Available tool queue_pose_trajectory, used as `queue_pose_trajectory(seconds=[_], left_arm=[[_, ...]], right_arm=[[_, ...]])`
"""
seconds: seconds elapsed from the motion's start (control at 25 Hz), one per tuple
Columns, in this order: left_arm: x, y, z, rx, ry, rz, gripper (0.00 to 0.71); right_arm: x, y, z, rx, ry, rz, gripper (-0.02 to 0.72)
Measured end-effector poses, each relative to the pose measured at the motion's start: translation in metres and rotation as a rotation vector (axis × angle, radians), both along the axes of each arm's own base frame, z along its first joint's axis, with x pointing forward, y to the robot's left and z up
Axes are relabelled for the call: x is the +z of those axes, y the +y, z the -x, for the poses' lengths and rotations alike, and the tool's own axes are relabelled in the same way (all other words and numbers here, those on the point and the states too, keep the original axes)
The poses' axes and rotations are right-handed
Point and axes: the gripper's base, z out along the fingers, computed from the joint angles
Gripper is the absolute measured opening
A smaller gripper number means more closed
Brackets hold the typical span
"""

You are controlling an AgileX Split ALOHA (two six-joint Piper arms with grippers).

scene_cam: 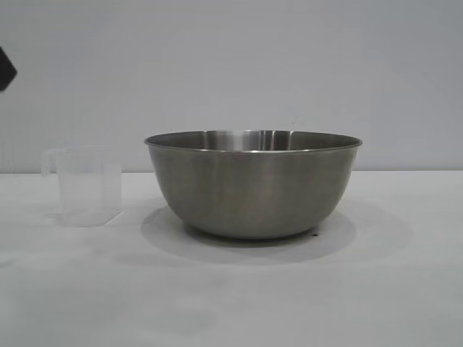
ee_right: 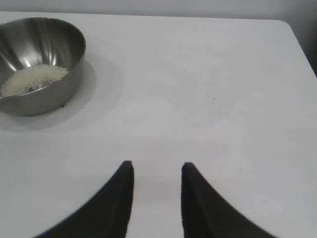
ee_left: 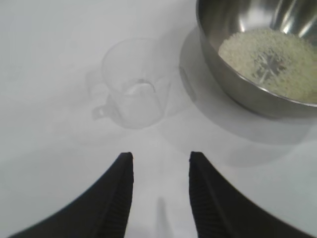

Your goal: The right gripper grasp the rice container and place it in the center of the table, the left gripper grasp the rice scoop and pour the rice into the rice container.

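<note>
Both tools gape empty; pale grainy rice [ee_left: 270,59] lies in round steel rice container [scene_cam: 253,188].

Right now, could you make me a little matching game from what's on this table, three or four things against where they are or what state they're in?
Things:
1. rice scoop
2. rice container
3. rice
4. left gripper

States:
A. open, above bare table, holding nothing
B. lying in the bottom of the steel bowl
C. upright and empty, beside the bowl
D. standing mid-table, grey metal

Pairs: 1-C, 2-D, 3-B, 4-A
</note>
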Motion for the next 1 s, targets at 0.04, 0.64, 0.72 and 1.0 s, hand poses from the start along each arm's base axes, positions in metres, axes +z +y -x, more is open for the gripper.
queue_pose_trajectory(seconds=[0.04,0.64,0.72,1.0], left_arm=[[0.008,0.002,0.006,-0.002,0.000,0.001,0.511],[0.030,0.051,0.121,-0.039,0.084,-0.061,0.523],[0.023,0.056,0.130,-0.040,0.076,-0.062,0.523],[-0.011,0.069,0.153,-0.025,0.018,-0.081,0.523]], right_arm=[[0.000,0.000,0.000,0.000,0.000,0.000,0.235],[0.000,0.000,0.000,0.000,0.000,0.000,0.235],[0.000,0.000,0.000,0.000,0.000,0.000,0.235],[0.000,0.000,0.000,0.000,0.000,0.000,0.235]])
